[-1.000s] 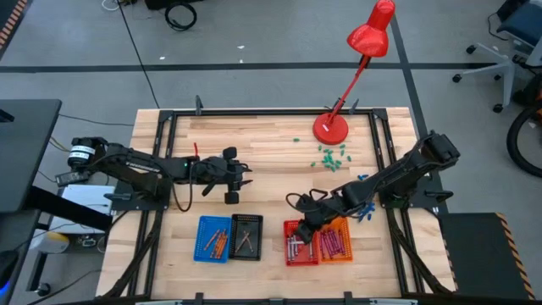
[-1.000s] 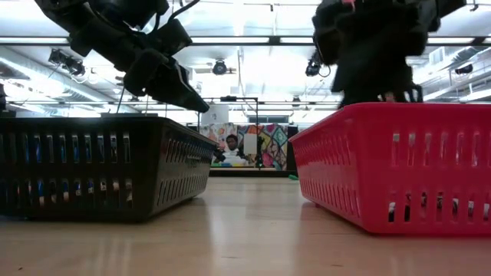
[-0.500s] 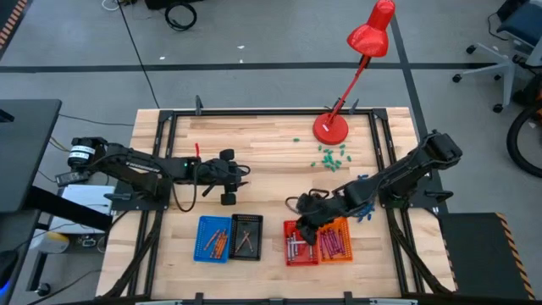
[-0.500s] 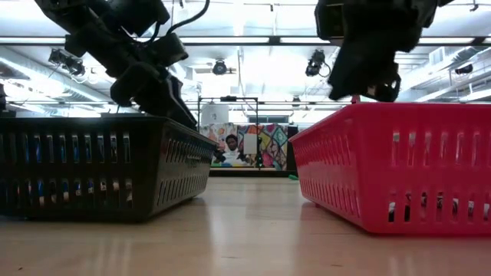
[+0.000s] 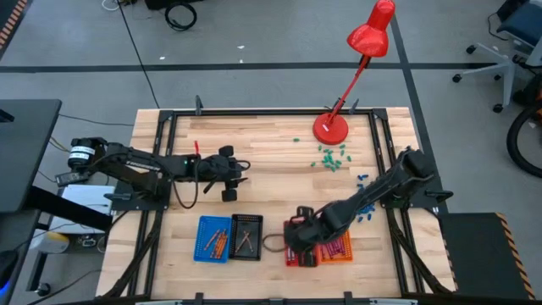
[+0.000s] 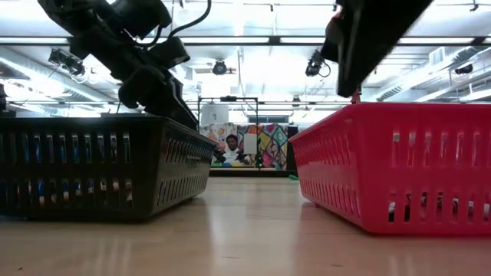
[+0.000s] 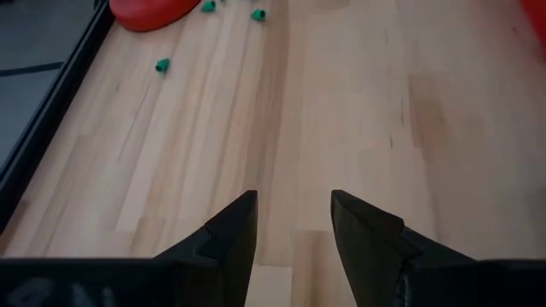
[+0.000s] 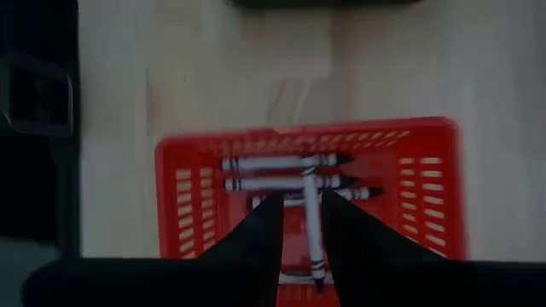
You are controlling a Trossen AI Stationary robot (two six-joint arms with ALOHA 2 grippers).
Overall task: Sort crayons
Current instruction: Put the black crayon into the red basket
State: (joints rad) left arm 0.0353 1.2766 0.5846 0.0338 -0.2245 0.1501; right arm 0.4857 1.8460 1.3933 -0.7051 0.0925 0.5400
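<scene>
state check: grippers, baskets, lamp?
left gripper, open, empty, above bare table
right gripper, over red basket, grip unclear
red basket, holds white crayons
blue basket, holds orange crayons
black basket, not empty
lamp, upright

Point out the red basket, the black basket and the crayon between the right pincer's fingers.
red basket (image 8: 431,188), right wrist view, side wall.
black basket (image 5: 246,219), high view, rim.
crayon (image 8: 312,222), right wrist view, mid-shaft.

Right gripper (image 8: 300,223) low, fingers pinching narrowly; left gripper (image 7: 293,223) parted, hovering mid-table
</scene>
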